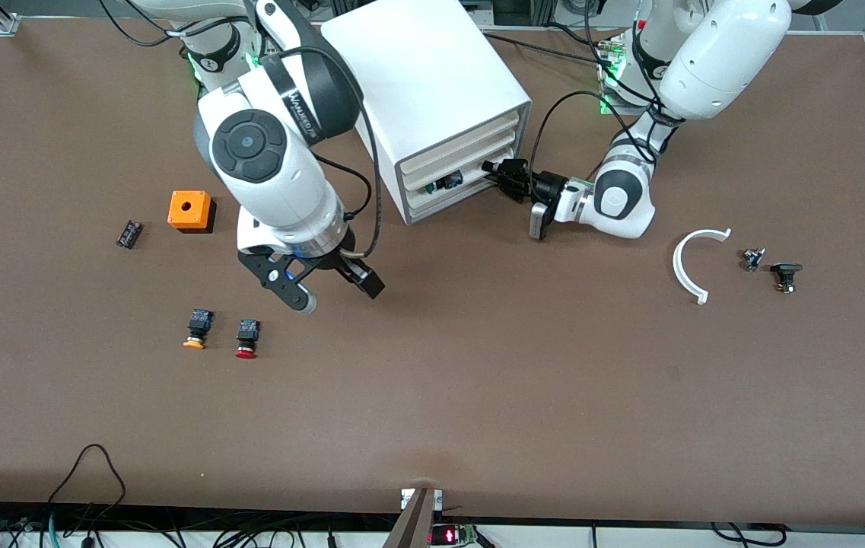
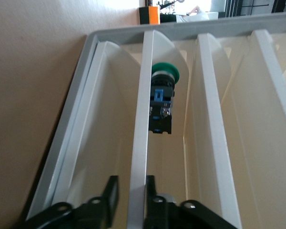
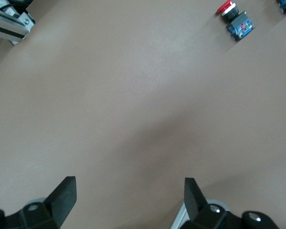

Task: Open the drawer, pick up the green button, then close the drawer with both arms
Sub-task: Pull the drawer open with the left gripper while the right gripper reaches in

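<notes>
Our left gripper (image 1: 498, 176) pinches the front lip of the drawer (image 2: 139, 143) at the cabinet (image 1: 432, 99). We pull straight out, slowly, so the button (image 2: 162, 102) inside stays put. Our right gripper (image 1: 322, 285) moves wide open in front of the cabinet.

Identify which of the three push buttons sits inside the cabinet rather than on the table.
The green-capped button, in the drawer that the left claw pinches. The orange-capped button and red-capped button lie on the table.

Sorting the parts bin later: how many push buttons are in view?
3: the green button lies in the cabinet's drawer; the orange-capped button and red-capped button lie side by side on the table. Others may be hidden in closed drawers.
</notes>
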Available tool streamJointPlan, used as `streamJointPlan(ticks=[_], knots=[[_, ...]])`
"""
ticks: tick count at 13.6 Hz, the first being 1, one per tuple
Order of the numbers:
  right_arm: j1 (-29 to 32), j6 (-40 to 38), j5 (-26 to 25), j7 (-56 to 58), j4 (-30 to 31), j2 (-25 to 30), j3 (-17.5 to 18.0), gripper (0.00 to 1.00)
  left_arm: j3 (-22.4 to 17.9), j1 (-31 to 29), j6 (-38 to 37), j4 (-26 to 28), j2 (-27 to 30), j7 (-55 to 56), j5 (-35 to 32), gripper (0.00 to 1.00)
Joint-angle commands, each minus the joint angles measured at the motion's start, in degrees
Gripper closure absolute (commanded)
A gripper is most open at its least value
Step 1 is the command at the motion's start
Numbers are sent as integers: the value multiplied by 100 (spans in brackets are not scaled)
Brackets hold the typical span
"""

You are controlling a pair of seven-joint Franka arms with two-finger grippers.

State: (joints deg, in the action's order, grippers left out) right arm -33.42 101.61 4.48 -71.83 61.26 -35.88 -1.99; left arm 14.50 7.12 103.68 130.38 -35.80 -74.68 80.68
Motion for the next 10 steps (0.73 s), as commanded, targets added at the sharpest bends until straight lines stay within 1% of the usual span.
streamJointPlan(ticks=[1,5,6,7,10], knots=[[-102,-185,9,-286,-290,-130,-29,0,26,114,56,14,-6,-213,176,100],[-226,-28,9,-769,-308,-217,-21,0,-17,-35,21,-74,29,-91,106,100],[-278,8,9,-884,-308,-244,-21,0,-61,-105,21,-231,21,6,71,100],[-322,78,9,-920,-308,-270,-21,0,-79,-202,21,-372,12,154,-104,100],[-410,254,9,-1280,-316,-340,-12,0,-70,-597,21,-1074,-6,1198,-1025,100]])
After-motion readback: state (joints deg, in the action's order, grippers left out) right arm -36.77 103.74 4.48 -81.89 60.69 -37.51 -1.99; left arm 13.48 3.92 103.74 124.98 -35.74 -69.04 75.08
